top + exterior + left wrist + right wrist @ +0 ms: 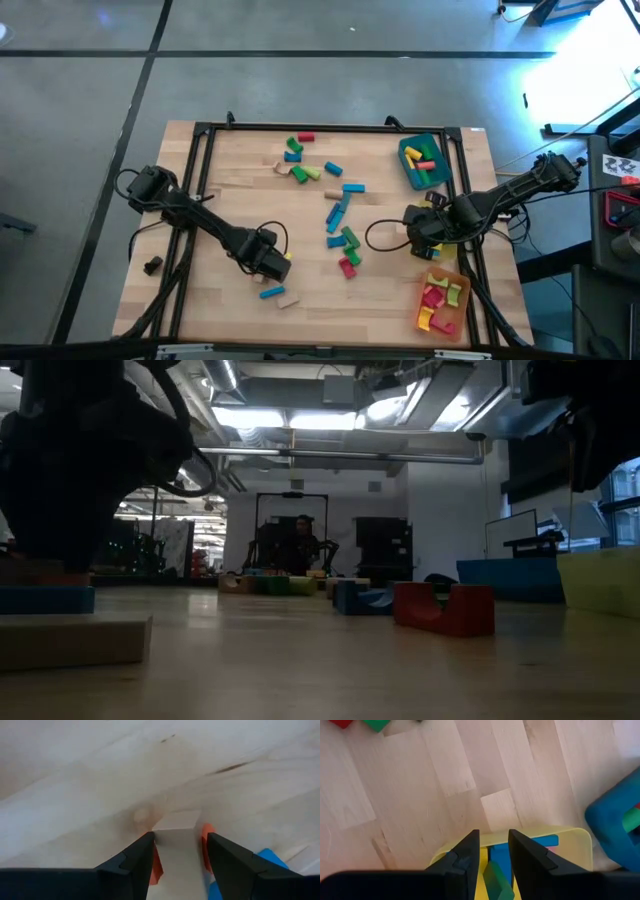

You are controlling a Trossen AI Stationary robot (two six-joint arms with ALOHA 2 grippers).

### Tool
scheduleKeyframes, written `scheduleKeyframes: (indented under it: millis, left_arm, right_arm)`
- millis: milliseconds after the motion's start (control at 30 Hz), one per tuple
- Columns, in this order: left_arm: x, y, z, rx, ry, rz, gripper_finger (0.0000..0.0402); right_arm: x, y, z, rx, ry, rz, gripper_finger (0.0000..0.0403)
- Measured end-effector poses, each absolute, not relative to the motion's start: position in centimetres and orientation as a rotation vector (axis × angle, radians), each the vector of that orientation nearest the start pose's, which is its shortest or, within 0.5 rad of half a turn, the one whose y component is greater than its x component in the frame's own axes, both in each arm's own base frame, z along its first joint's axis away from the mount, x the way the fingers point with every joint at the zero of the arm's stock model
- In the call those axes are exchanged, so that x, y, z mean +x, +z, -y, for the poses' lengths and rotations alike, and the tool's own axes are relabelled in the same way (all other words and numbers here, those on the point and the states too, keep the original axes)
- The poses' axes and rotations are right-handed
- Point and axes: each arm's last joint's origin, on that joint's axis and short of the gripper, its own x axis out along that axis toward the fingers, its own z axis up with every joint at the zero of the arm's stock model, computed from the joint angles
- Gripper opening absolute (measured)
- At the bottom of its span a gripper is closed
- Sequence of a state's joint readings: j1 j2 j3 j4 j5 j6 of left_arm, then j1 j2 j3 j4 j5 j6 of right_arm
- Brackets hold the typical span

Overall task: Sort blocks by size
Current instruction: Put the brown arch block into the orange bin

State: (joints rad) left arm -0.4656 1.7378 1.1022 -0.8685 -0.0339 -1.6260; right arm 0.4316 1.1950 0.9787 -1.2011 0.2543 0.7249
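Observation:
My left gripper (272, 264) is low over the table's near left part, shut on a plain wood block (175, 847). A blue block (270, 861) and another wood block (288, 298) lie beside it. My right gripper (420, 236) hangs over the yellow tray (570, 836) at the right. Its fingers are part open and empty. Blue blocks (502, 859) lie in that tray. Several coloured blocks (340, 215) lie scattered mid-table. My left gripper pinches the plain wood block by its two long sides (162, 845) between the orange pads (206, 845). The fingers lie along the block, whose far end (176, 820) sticks out past the fingertips. Whether it rests on the table I cannot tell. My right gripper holds nothing and points down over the yellow tray. A green block sits tilted in the tray.
A teal tray (423, 160) with blocks stands at the far right and an orange tray (443, 303) with red and yellow blocks at the near right. A dark lump (152, 265) lies by the left edge. A black frame (330, 128) borders the table. Bare wood lies between the arms.

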Motion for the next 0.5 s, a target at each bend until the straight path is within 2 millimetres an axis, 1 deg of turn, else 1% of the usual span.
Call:
scheduleKeyframes:
  millis: [233,500]
  left_arm:
    - [27.09,16.82,13.37,-0.901,0.879,-1.285,0.0172]
    - [27.11,16.71,13.39,-0.874,0.86,-1.297,0.0172]
  right_arm:
    - [17.55,26.05,-7.28,0.137,-0.333,-1.288,0.0105]
    - [17.55,26.04,-7.28,0.137,-0.333,-1.288,0.0105]
